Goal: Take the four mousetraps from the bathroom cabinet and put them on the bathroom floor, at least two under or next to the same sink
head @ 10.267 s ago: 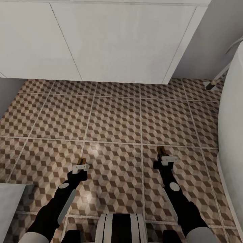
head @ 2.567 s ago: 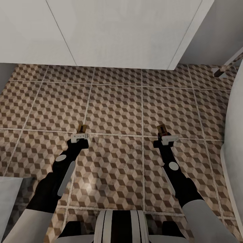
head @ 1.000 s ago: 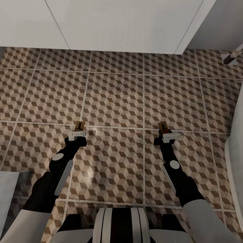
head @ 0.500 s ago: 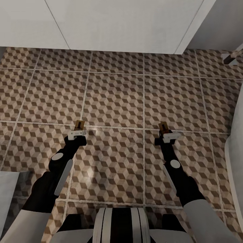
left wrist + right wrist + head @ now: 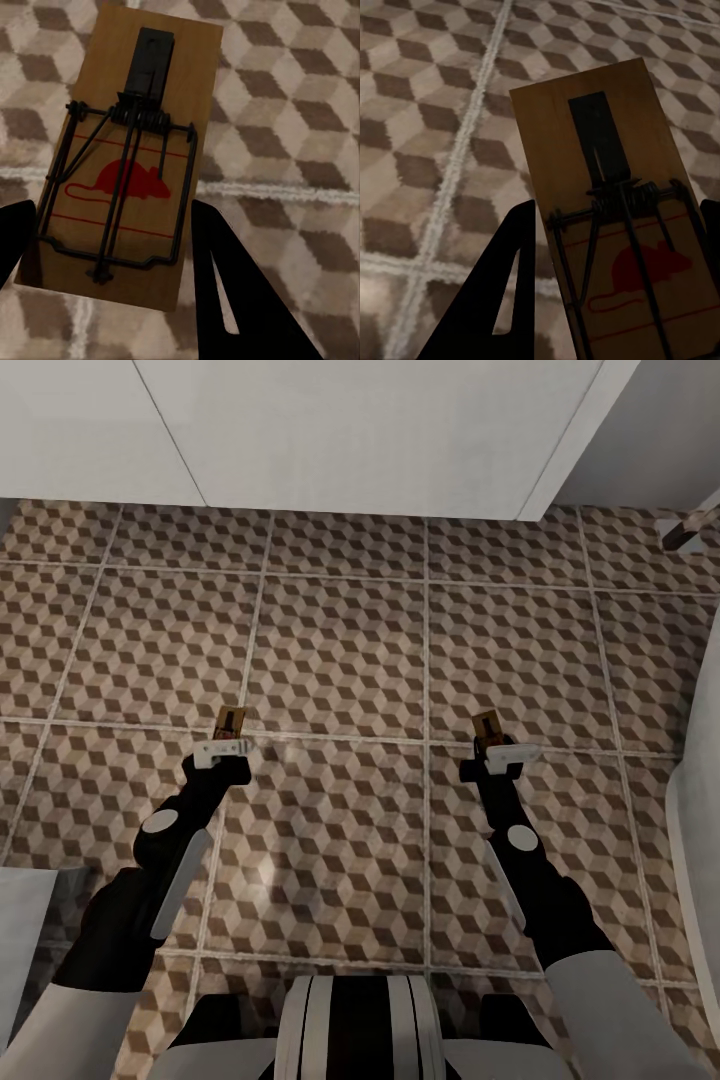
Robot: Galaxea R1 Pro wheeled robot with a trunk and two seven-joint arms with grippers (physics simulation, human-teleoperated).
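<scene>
Both arms reach forward and down over the bathroom floor (image 5: 340, 650), each carrying one trap. The left gripper (image 5: 224, 745) is clamped on a mousetrap (image 5: 232, 720); in the left wrist view this left mousetrap (image 5: 124, 161) sits between the dark fingers (image 5: 225, 289), which press against its long edges, the board projecting ahead of the fingertips with the red mouse mark and black spring wire facing the camera. The right gripper (image 5: 500, 753) is likewise closed on a second mousetrap (image 5: 487, 726); in the right wrist view that right mousetrap (image 5: 622, 217) lies between its fingers (image 5: 502, 289), board extending beyond the tips, tilted. Whether either board touches the tiles cannot be determined. A white cabinet front (image 5: 350, 430) stands well ahead of both grippers. A white curved fixture (image 5: 700, 780) lies outboard of the right gripper.
</scene>
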